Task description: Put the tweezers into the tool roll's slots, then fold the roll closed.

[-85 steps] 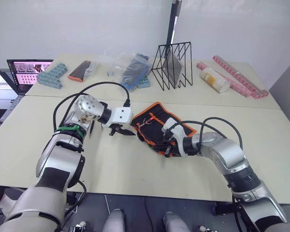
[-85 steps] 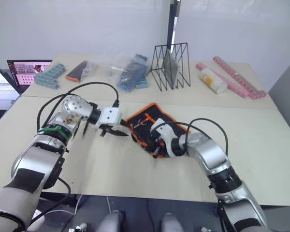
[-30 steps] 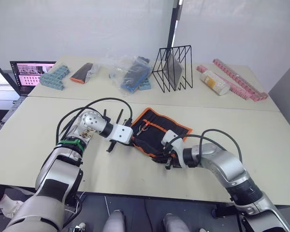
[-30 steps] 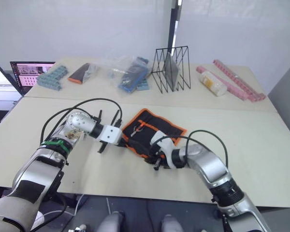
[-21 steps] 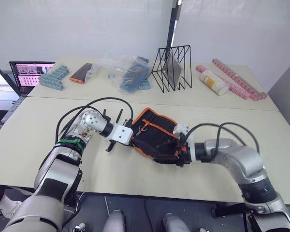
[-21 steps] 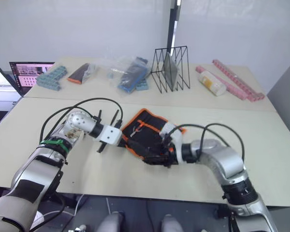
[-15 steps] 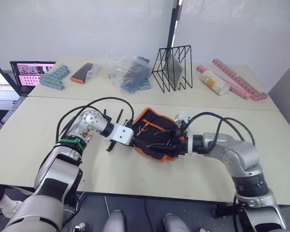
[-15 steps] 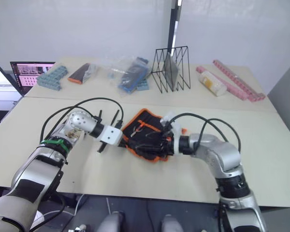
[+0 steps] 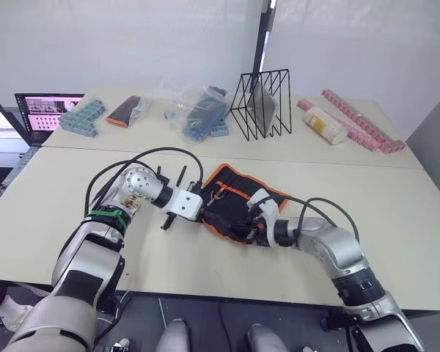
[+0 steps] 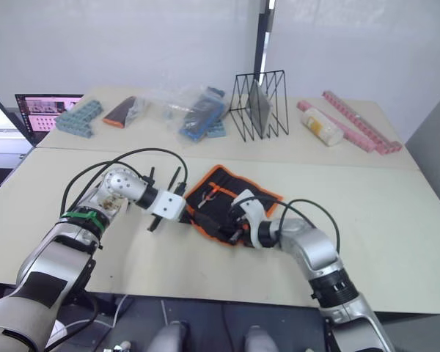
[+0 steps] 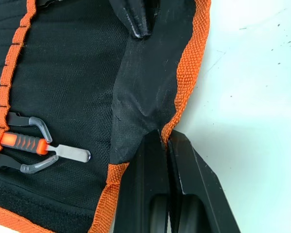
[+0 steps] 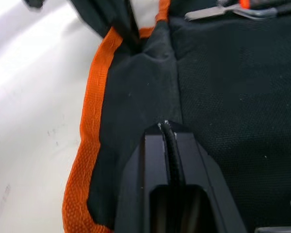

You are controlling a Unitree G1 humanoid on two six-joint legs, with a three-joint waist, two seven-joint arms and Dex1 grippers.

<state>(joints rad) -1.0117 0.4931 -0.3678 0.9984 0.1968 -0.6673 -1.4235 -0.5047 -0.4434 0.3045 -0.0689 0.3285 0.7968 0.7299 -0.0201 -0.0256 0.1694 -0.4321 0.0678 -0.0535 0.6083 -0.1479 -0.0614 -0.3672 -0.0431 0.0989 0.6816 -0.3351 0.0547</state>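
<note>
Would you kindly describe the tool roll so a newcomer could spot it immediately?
On the near beige table, look between the two arms. There lies the tool roll, flat black fabric with orange trim, unlike the bagged items on the far table.

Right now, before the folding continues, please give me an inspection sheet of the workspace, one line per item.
Surface: two beige tables, pushed together.
Job's things: roll lies open on the near table; tweezers cannot be made out; an orange-handled tool sits in it.
Clutter: wire rack, plastic bags, blue trays, bottle, pink strips, all on the far table.
Claws: left claw shut on the roll's orange edge; right claw shut on the black fabric.
Cables: black cables loop over both arms.
Surroundings: laptop at the left, white wall behind.
</note>
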